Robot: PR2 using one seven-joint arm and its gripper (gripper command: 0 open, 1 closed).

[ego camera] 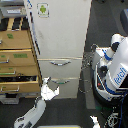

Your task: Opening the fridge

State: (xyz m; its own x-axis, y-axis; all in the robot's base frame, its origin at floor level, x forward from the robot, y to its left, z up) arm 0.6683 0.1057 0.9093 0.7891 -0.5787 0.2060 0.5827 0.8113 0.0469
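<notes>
The tall white fridge (60,30) stands in the middle of the exterior view. Its large upper door is shut and carries a small green-figure sticker (43,9) near the top. Below are two drawers, each with a silver bar handle: the upper (60,62) and the lower (63,80). My working arm comes up from the bottom left. Its white gripper (50,86) is by the lower drawer's left edge, near the corner between fridge and cabinet. The fingers look spread and hold nothing.
A tan wooden drawer cabinet (17,55) stands against the fridge on the exterior view's left, with some drawers pulled out. Another white robot (116,67) with cables is at the right. A second white gripper (95,120) shows at the bottom edge. The floor is dark.
</notes>
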